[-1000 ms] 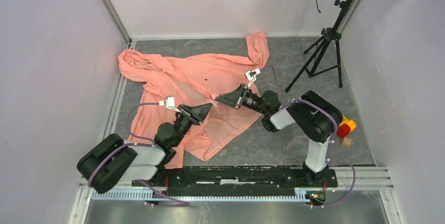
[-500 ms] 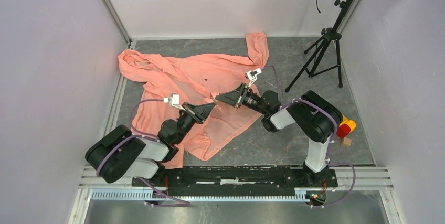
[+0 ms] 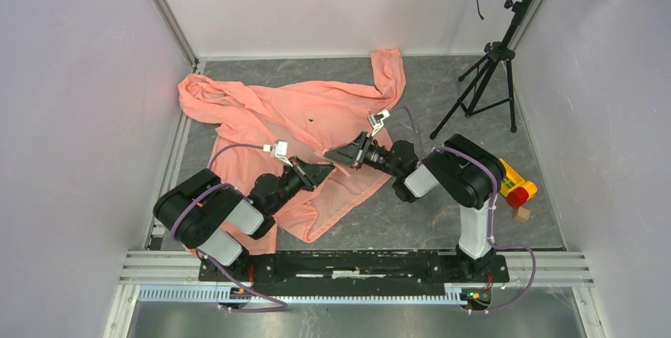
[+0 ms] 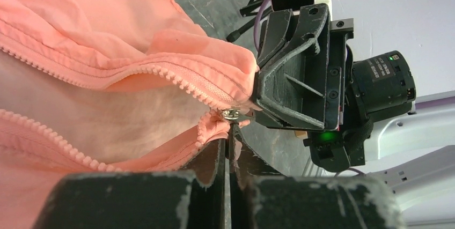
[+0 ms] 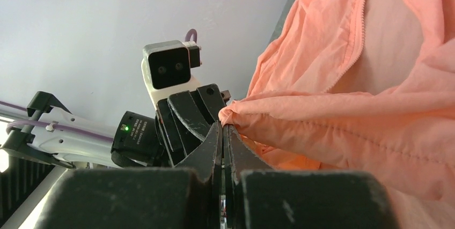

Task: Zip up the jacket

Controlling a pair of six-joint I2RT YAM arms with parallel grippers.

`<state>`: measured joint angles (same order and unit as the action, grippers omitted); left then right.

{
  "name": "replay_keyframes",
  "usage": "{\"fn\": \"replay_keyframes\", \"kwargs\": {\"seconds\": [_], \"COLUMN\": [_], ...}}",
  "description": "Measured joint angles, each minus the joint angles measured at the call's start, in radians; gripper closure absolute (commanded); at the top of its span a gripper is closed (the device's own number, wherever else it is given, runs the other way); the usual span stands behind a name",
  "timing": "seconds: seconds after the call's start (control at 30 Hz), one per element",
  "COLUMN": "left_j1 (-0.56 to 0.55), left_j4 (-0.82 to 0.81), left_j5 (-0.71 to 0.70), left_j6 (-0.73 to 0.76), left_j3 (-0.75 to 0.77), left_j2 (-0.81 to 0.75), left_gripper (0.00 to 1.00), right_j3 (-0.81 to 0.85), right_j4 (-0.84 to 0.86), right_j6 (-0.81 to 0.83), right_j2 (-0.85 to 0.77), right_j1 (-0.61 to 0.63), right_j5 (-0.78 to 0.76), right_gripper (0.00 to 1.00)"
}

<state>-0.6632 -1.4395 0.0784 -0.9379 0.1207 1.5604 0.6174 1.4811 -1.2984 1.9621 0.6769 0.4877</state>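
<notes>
You have one jacket (image 3: 308,112) spread on the grey table (image 3: 380,215), left of centre. Its zipper (image 4: 177,80) is open, with the two tooth rows apart. Your left gripper (image 3: 328,169) has its fingers pressed together just under the metal slider (image 4: 232,113), pinching the zipper's lower end. Your right gripper (image 3: 332,157), nearly tip to tip with it, is clamped tight on a fold of the jacket's edge. One tripod stand (image 3: 484,77) and one yellow box with a red button (image 3: 516,189) sit to the right.

Reaching low and inward to meet nearly tip to tip, left gripper (image 3: 326,170) facing right gripper (image 3: 333,156), both pinched shut on the jacket (image 3: 277,112).
</notes>
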Motion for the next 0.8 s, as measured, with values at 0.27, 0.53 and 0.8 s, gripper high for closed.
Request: {"fn": "replay_keyframes", "kwargs": {"seconds": [0.27, 0.53, 0.8], "left_j1": [-0.007, -0.008, -0.008], "left_j4": [0.099, 0.332, 0.396], "left_j5": [0.056, 0.091, 0.113], "left_j6": [-0.035, -0.065, -0.094], "left_j3": [0.004, 0.038, 0.031], "left_j2": [-0.001, -0.076, -0.085], "left_gripper": [0.98, 0.98, 0.98], "right_j3": [-0.103, -0.256, -0.350], "right_j4": [-0.001, -0.006, -0.027], "right_j6": [-0.008, 0.160, 0.244], "right_j2": [-0.008, -0.166, -0.233], "right_j1": [-0.039, -0.076, -0.084], "right_j5": [0.029, 0.140, 0.179], "right_gripper": [0.47, 0.22, 0.27]}}
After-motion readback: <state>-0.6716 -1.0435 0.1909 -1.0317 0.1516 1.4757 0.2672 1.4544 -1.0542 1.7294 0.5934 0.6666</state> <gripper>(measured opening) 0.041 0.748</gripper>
